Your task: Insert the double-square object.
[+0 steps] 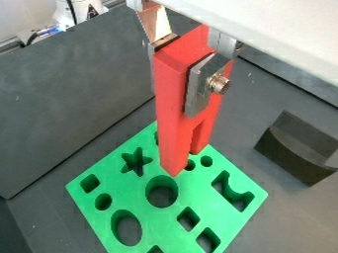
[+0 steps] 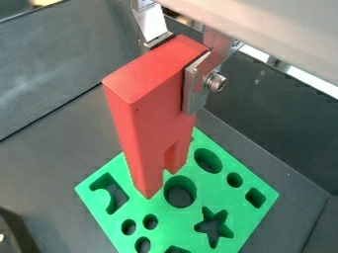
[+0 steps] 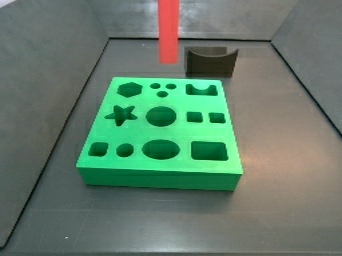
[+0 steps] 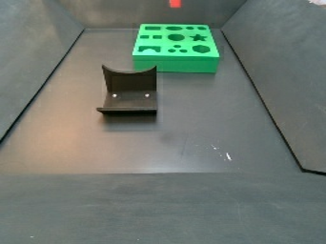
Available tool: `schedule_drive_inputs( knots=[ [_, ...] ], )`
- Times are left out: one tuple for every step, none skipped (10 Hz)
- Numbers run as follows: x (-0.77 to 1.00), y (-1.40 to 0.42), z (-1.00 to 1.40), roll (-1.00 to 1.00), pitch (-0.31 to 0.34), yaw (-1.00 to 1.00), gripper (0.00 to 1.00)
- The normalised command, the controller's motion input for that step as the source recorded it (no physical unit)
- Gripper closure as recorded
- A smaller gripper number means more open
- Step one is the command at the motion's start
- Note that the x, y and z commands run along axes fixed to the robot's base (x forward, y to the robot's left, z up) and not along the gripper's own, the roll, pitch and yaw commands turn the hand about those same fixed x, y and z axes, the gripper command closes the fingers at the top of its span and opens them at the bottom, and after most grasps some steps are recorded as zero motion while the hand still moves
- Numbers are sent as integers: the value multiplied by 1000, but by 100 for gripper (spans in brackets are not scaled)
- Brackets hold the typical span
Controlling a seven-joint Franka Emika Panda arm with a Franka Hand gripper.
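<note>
My gripper (image 1: 179,69) is shut on the top of the double-square object (image 1: 179,119), a tall red piece with two square legs pointing down; both wrist views show it (image 2: 145,119). A silver finger (image 1: 204,87) presses each side. The piece hangs upright above the green block (image 1: 248,205) with shaped holes, clear of its top face. In a side view the red piece (image 3: 170,30) hangs over the far edge of the green block (image 3: 160,178), and the gripper is above the frame. In a side view only its lower tip (image 4: 174,3) shows above the block (image 4: 177,63).
The dark fixture (image 4: 128,92) stands on the floor apart from the green block; it also shows in a side view (image 3: 211,60) and in a wrist view (image 1: 297,146). Dark walls (image 3: 60,90) enclose the floor.
</note>
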Motion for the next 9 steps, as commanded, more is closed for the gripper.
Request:
schedule_drive_inputs(
  knots=[
    [260, -197, -243, 9, -14, -774, 100],
    [269, -200, -243, 9, -19, -766, 100],
    [329, -203, -240, 4, -23, -717, 100],
    [383, -214, -243, 4, -26, -671, 100],
    [386, -217, -254, 10, -26, -671, 100],
    [363, -214, -263, 17, -20, -700, 100],
    [191, -157, -274, 23, -7, -869, 100],
    [26, -54, -269, 11, -13, -1000, 100],
    [0, 0, -257, 1, -11, -1000, 100]
  ],
)
